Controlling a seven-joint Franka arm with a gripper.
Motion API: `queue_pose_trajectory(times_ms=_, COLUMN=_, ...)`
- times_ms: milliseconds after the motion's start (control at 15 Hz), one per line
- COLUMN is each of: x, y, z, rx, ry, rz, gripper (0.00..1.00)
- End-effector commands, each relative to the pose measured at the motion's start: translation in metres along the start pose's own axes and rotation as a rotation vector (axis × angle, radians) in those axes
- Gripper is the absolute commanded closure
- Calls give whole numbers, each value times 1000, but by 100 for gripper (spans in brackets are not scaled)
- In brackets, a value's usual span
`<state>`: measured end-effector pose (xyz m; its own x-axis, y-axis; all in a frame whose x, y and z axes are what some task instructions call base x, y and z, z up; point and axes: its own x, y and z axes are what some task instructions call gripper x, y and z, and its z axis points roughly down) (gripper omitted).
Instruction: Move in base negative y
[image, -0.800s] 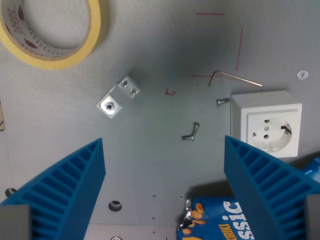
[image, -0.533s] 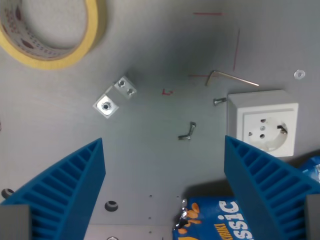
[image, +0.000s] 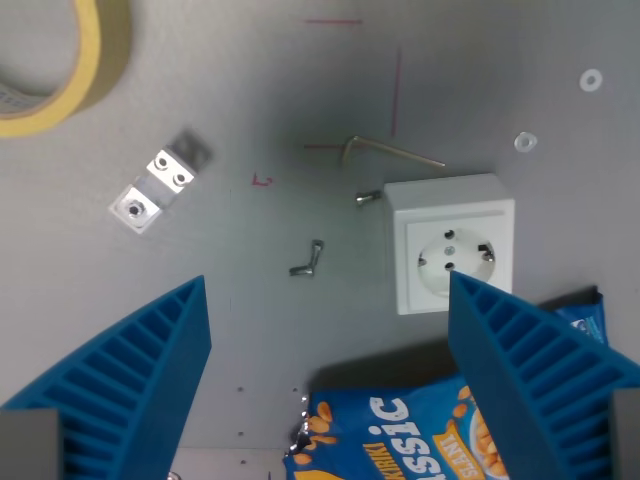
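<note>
Grey tabletop (image: 250, 320); pincer (image: 325, 385) released, empty; white socket (image: 450, 243) below right finger (image: 545, 390).

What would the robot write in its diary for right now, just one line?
gripper: open, holding nothing | below: grey table | in view: white socket, snack bag, tape roll, Allen key, metal bracket
</note>
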<state>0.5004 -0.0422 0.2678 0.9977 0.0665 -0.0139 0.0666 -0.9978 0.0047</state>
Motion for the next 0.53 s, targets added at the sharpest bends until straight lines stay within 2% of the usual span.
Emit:
queue_pose_trajectory(times_ms=67, x=-3, y=14, z=-2, rx=2, ry=6, rz=-14, gripper=0)
queue_pose_trajectory(times_ms=533, x=-7, y=49, z=-1, rx=2, ry=6, rz=-14, gripper=0)
